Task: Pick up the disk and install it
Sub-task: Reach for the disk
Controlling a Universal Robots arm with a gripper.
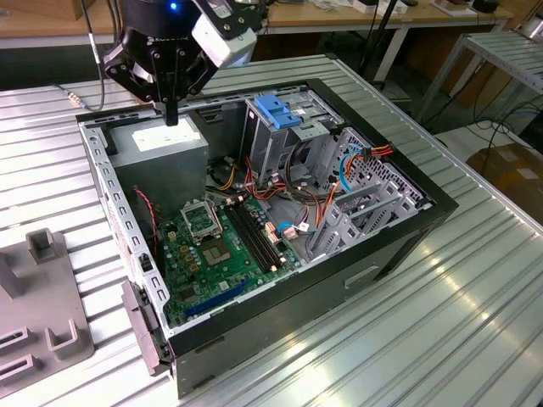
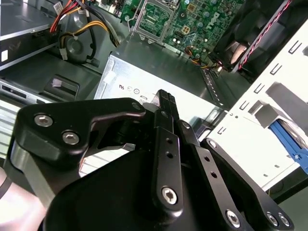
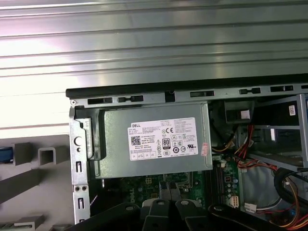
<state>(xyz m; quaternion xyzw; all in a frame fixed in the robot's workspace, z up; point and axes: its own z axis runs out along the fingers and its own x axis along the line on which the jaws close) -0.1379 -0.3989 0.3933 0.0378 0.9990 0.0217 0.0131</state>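
My gripper (image 1: pixel 172 114) hangs over the back left corner of the open computer case (image 1: pixel 399 246), its fingers pressed together with nothing between them. It is just above the grey power supply (image 1: pixel 161 144) with the white label (image 3: pixel 162 139). In the second wrist view the gripper (image 2: pixel 165 96) points at that same box. Of the disk I see a blue edge (image 2: pixel 288 139) beyond the case wall, standing in a grey fixture outside the case; in the first wrist view the disk's blue edge (image 3: pixel 5 155) sits well apart from the gripper (image 3: pixel 166 192).
Inside the case are a green motherboard (image 1: pixel 225 242), red, yellow and blue cables (image 1: pixel 348 165), and a metal drive cage (image 1: pixel 288 136) topped by a blue latch piece (image 1: pixel 276 110). A grey slotted fixture (image 1: pixel 42 322) lies on the ribbed metal table (image 1: pixel 458 322) at the exterior view's left.
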